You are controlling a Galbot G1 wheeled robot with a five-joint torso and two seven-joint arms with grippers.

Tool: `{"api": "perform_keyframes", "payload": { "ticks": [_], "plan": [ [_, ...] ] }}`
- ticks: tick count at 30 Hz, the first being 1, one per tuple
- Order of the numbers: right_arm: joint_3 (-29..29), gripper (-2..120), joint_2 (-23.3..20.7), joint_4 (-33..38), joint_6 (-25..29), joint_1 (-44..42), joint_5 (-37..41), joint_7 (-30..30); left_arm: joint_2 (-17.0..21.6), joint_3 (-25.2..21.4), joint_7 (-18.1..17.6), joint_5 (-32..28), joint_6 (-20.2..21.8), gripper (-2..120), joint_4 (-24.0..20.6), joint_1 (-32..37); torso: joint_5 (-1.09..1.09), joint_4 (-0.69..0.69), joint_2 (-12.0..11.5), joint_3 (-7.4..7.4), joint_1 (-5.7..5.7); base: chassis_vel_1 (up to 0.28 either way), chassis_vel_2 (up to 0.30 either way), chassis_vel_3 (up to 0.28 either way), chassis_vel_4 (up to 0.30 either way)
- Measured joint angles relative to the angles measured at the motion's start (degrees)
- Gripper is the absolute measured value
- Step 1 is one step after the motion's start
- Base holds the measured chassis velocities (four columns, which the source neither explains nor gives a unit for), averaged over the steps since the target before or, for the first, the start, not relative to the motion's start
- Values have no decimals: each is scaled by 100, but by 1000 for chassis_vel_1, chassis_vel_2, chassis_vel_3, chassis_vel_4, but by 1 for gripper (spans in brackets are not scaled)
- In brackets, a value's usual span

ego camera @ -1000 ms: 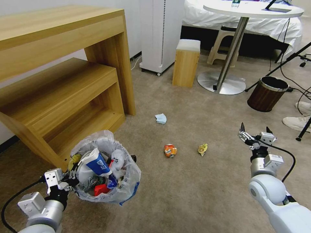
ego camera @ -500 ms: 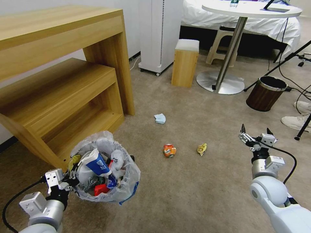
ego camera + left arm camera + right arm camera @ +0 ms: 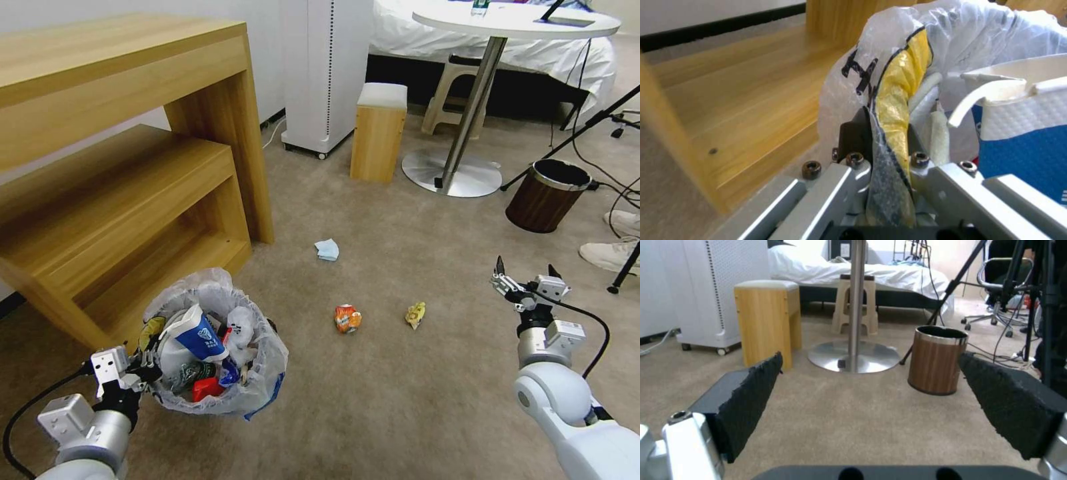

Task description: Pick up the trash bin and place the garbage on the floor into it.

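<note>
Carrying the bin (image 3: 217, 347) by its rim in my left gripper (image 3: 143, 369); right gripper (image 3: 527, 280) wide, next dropping onto the yellow wrapper.

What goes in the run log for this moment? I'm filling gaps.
left gripper: shut on trash bin rim | right gripper: open, empty | floor: three scraps

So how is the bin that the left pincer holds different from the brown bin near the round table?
The trash bin has a crinkly whitish plastic liner and is heaped with litter; the brown bin shows wood grain, a metal rim and a dark inside. The trash bin is gripped at its rim by the left pincer, while the brown bin stands alone on the carpet. Both are small and round.
</note>
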Motion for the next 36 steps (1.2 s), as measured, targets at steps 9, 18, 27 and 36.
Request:
{"api": "perform_keyframes", "payload": {
  "ticks": [9, 18, 27, 36],
  "plan": [
    [-73, 100, 59, -60, 73, 7, -51, -19, -6, 2, -3, -5, -11, 3, 17, 3, 0, 1, 0, 0, 0, -117, 121, 123, -128],
    [-109, 100, 54, -95, 115, -4, -52, -59, -30, 26, -4, -2, -11, 3, 71, -36, 0, 1, 0, -2, 0, -38, 19, 22, -26],
    [-339, 100, -160, -69, -267, 194, 1271, -196, -41, 55, 5, 11, -21, 3, 170, -91, 0, 1, 0, -1, 0, 0, 0, 0, 0],
    [-1070, 100, -125, -886, 117, 1018, 2295, -1798, -100, 54, 17, 7, -61, 3, 315, -167, 0, 2, 0, -1, 0, 0, 0, 0, 0]
  ]
}}
